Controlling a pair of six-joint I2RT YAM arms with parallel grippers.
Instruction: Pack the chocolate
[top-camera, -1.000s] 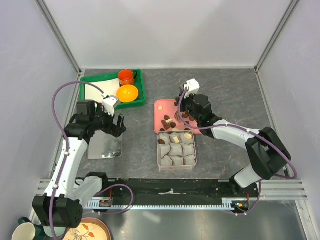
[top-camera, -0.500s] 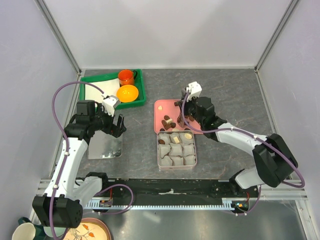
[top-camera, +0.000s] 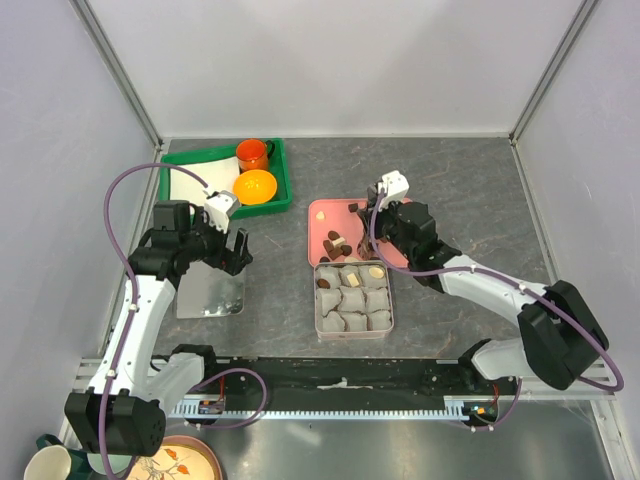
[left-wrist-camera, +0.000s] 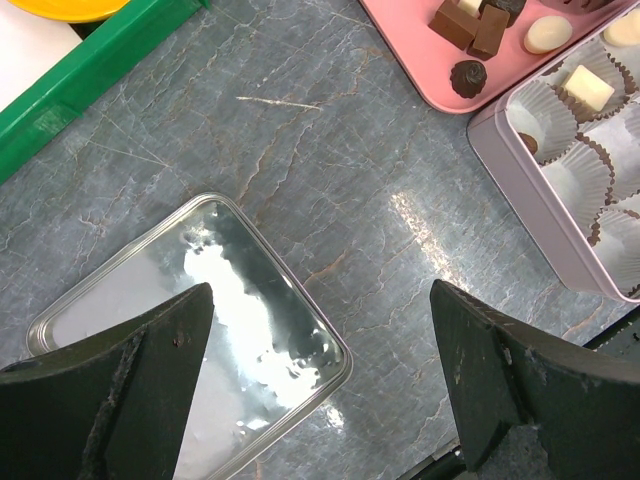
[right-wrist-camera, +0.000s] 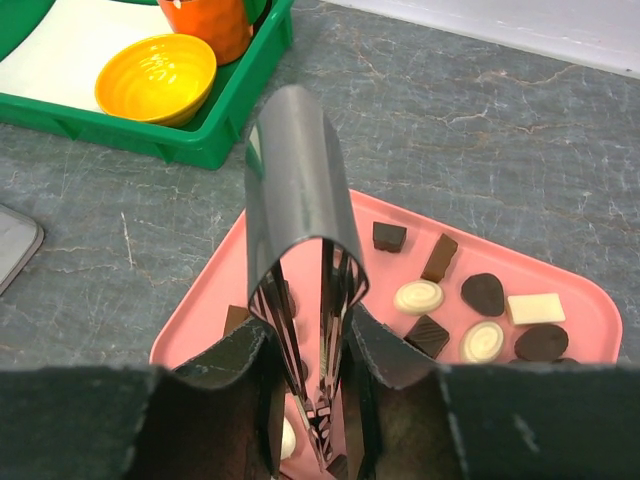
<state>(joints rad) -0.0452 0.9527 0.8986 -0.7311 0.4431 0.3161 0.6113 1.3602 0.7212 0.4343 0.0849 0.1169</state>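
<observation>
A grey worktop carries a square tin of paper cups, a few already filled, just beside a pink tray. The left fingers, spread wide, hover over a shiny lid. The right fingers pinch metal tongs above the tray. The chocolate lies loose on the tray. The pieces look small, light, rigid and easily marked, so each is best nipped gently across its sides.
</observation>
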